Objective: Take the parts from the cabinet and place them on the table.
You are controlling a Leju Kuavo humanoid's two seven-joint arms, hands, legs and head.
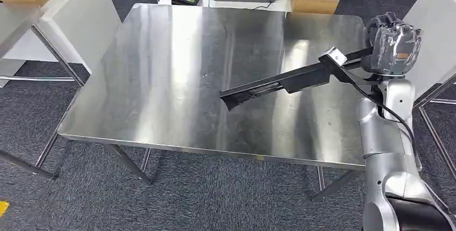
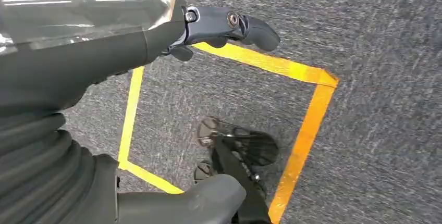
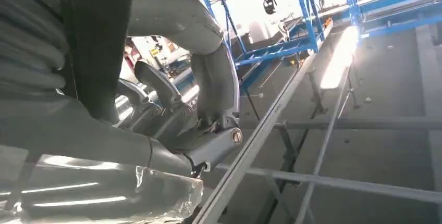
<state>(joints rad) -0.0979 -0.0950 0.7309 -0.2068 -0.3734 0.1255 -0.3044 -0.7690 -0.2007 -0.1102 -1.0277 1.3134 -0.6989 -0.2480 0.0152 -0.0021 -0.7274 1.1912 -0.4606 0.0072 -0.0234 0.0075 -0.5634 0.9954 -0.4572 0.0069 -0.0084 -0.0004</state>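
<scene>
While no writing reads clearly anywhere, the steel table (image 1: 177,75) spreads wide and bare, its left and near edges open to grey carpet. Over its right side the right hand (image 1: 395,45) grips one end of a long black part (image 1: 279,83), slanting down toward the tabletop. The left hand (image 2: 208,26) hangs above yellow floor tape (image 2: 307,120), fingers holding nothing.

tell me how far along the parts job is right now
Picked up: the right hand holds a long black part over the steel table. Whether its tip touches the top is unclear. Left: setting it down and letting go. The left hand holds nothing.
</scene>
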